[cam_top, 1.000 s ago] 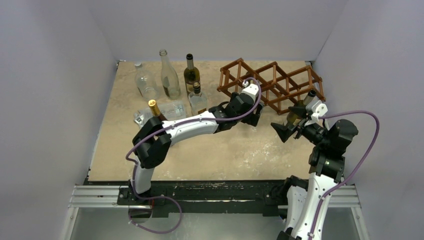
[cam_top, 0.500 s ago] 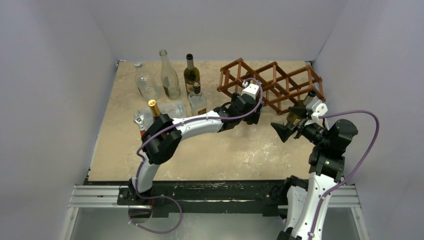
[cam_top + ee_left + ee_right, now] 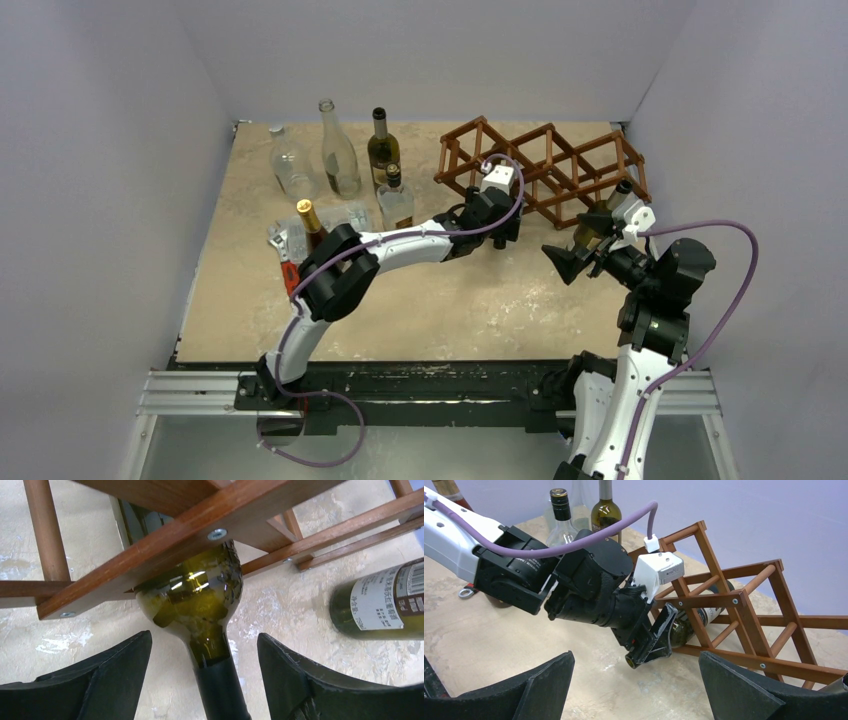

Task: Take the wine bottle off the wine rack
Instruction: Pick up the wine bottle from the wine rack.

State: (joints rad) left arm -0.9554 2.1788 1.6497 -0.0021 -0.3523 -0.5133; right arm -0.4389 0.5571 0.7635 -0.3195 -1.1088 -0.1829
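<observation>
A reddish-brown wooden wine rack [image 3: 545,170] of open diamond cells was set at the back right of a beige, stone-patterned table [image 3: 450,310]. A green wine bottle [image 3: 192,605] was lodged in the lower cell at the rack's left end. It lay on its side, its shoulder tucked under a wooden rail and its dark-capped neck pointing out toward the near side.

The left gripper [image 3: 202,645] was placed around that neck. Its jaws were parted, and a gap was visible on each side between finger and glass, so nothing was gripped.

The right gripper [image 3: 562,262] was held in the air near the rack's right end, jaws spread wide, nothing between them.

A second green bottle [image 3: 380,605] with a white label was seen farther right; whether it rested in a cell could not be told.

Several standing bottles [image 3: 340,150], clear and dark, were grouped at the back left, well apart from the rack.
</observation>
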